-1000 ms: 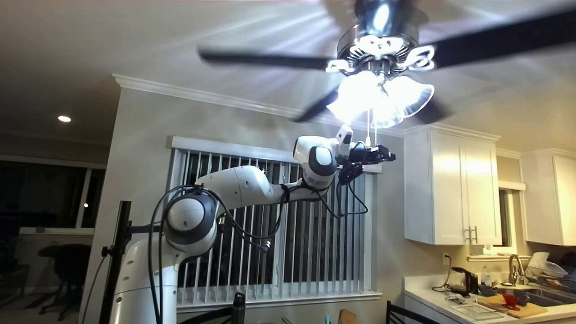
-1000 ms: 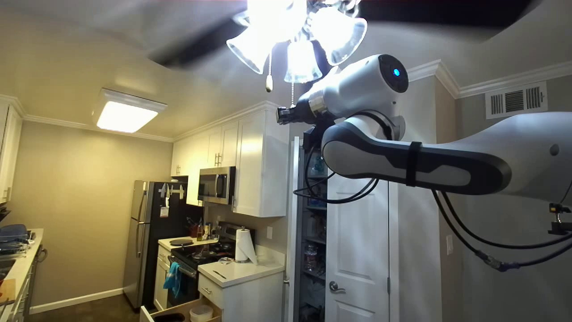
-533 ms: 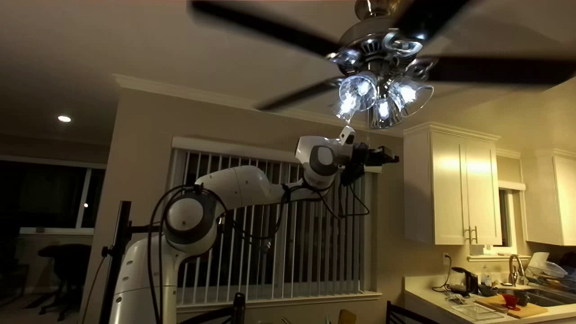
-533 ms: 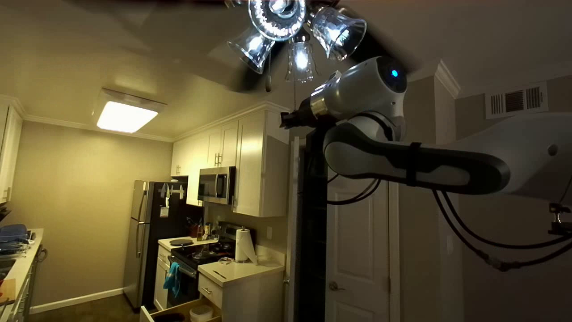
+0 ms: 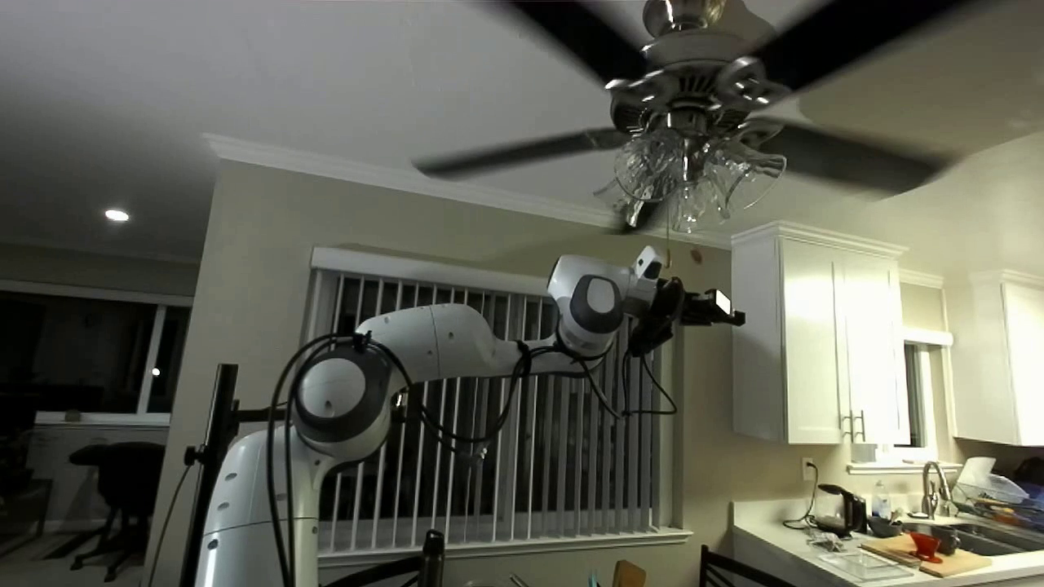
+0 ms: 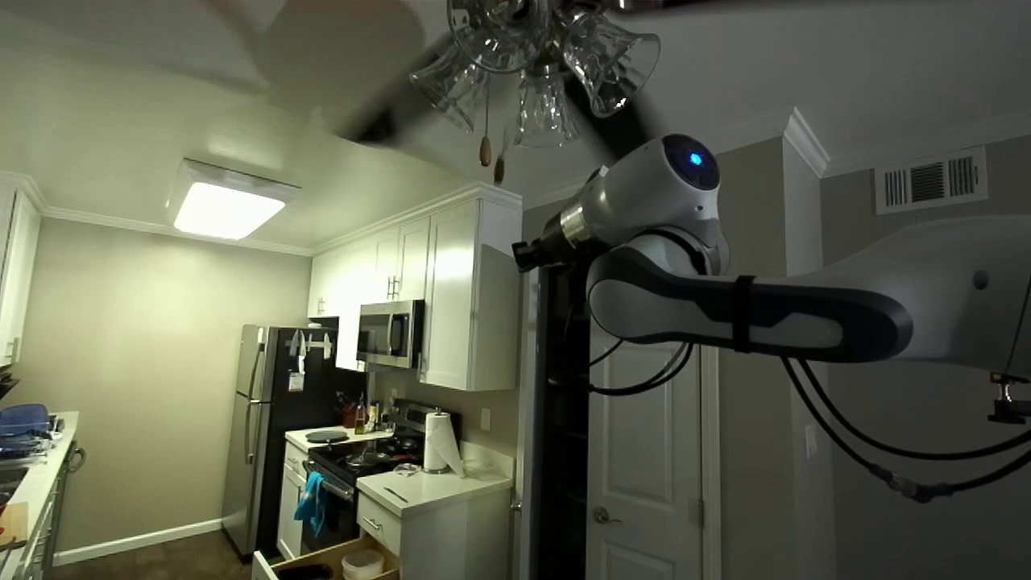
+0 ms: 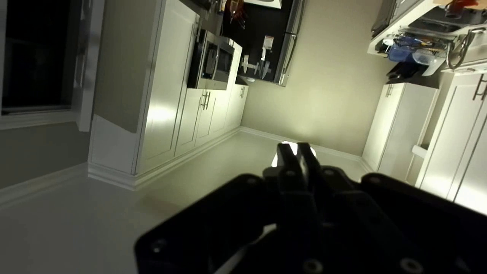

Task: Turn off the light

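Overhead, a ceiling-fan light (image 5: 692,183) of clear glass bell shades (image 6: 544,105) on a silvery metal hub (image 5: 685,53) looks unlit in both exterior views, so the switching-off seems done. The black two-finger gripper (image 7: 295,149) is below it, its fingers (image 7: 286,156) slightly apart, with a narrow gap and nothing seen between them. In an exterior view, two thin pull chains (image 6: 486,117) end in slim brown wood-like knobs (image 6: 485,151), apart from the gripper; which works the light cannot be told. The shades are probably fragile, best left untouched. A chain should be light, limp and apt to swing or slip, so the knob is the place to hold, with a gentle downward pull. Dark, motion-blurred fan blades (image 5: 522,153) crowd the space above; a white wall cabinet (image 5: 816,342) appears past the gripper, how far off is unclear. The freer way looks downward.
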`<action>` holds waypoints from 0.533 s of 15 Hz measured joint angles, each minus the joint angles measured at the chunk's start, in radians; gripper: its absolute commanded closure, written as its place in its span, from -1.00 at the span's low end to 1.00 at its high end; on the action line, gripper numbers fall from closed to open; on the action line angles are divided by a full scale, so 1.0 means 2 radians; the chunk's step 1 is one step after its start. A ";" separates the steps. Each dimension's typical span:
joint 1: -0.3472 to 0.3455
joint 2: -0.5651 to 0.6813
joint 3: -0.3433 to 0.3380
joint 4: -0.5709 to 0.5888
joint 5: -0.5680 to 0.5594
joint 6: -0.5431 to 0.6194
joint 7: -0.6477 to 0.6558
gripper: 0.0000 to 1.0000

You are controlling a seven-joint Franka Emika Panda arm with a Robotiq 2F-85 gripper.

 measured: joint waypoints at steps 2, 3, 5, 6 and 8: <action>0.010 0.001 -0.004 -0.007 0.000 -0.009 -0.001 0.96; 0.015 0.002 -0.005 -0.009 0.000 -0.012 -0.001 0.96; 0.024 0.002 -0.009 -0.014 -0.001 -0.017 -0.001 0.96; 0.028 0.002 -0.011 -0.015 -0.001 -0.018 -0.001 0.35; 0.035 0.002 -0.014 -0.020 -0.003 -0.022 -0.001 0.21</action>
